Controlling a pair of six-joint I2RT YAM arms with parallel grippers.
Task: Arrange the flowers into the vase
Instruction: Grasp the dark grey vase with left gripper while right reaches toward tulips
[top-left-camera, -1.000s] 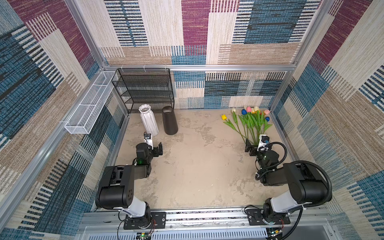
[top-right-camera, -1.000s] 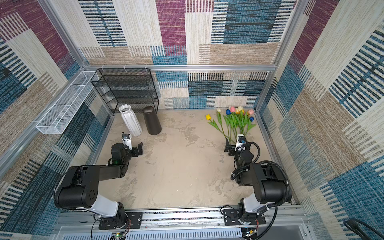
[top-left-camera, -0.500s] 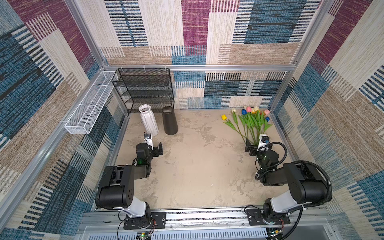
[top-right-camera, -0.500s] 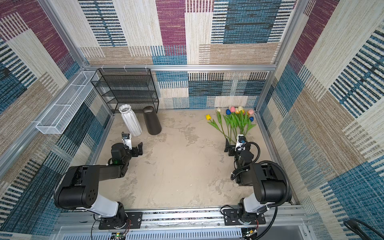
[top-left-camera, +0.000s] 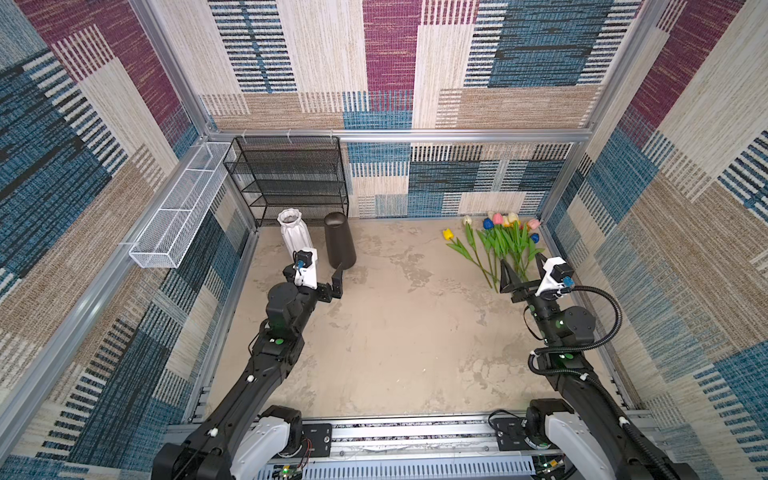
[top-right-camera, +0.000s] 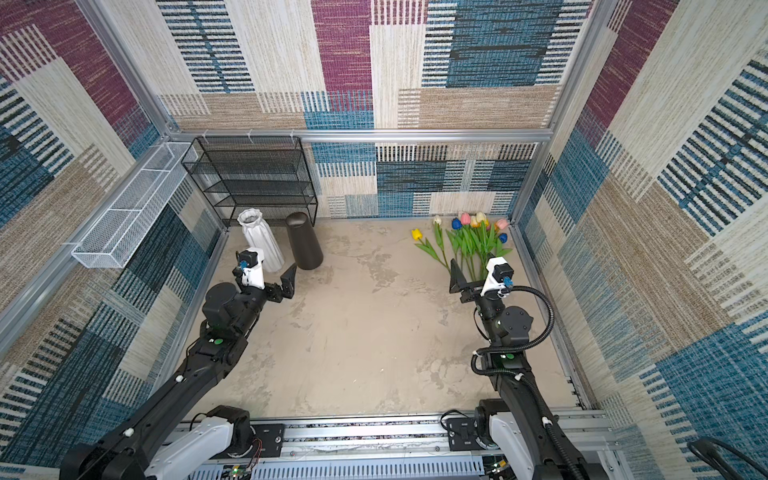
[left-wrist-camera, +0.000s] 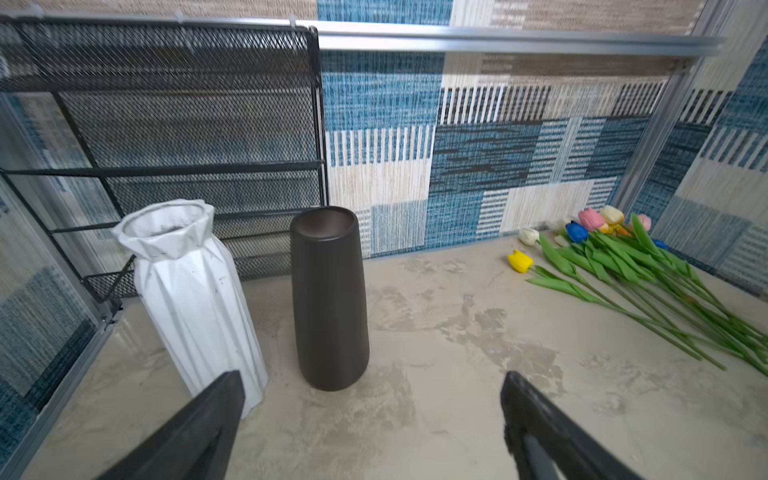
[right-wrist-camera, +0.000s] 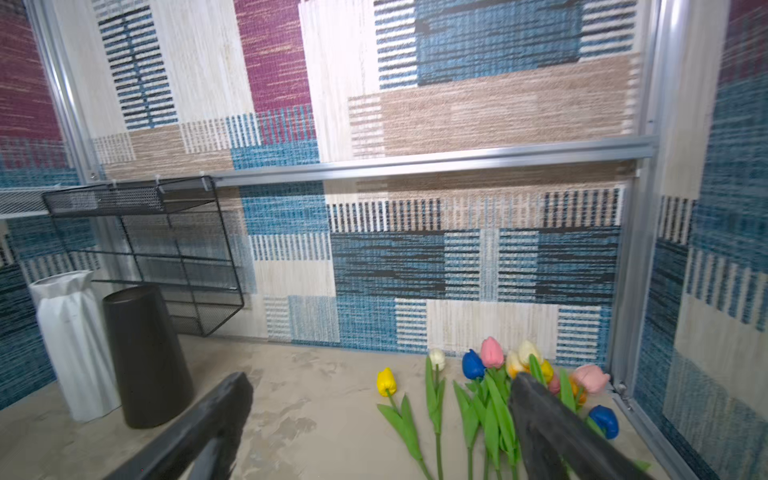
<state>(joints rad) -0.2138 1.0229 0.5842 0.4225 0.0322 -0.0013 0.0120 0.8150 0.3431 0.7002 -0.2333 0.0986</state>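
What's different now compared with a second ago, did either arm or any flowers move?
Both arms moved up. The left claw and right claw stay open and empty, the flowers still lie on the table, and the white vase and dark vase stand where they were.

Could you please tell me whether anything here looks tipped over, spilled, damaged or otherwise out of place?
Nothing stands out. The white vase and the dark vase stand upright side by side. The flowers lie in a loose bunch on the table, none in a vase yet. The left claw and right claw are open and empty.
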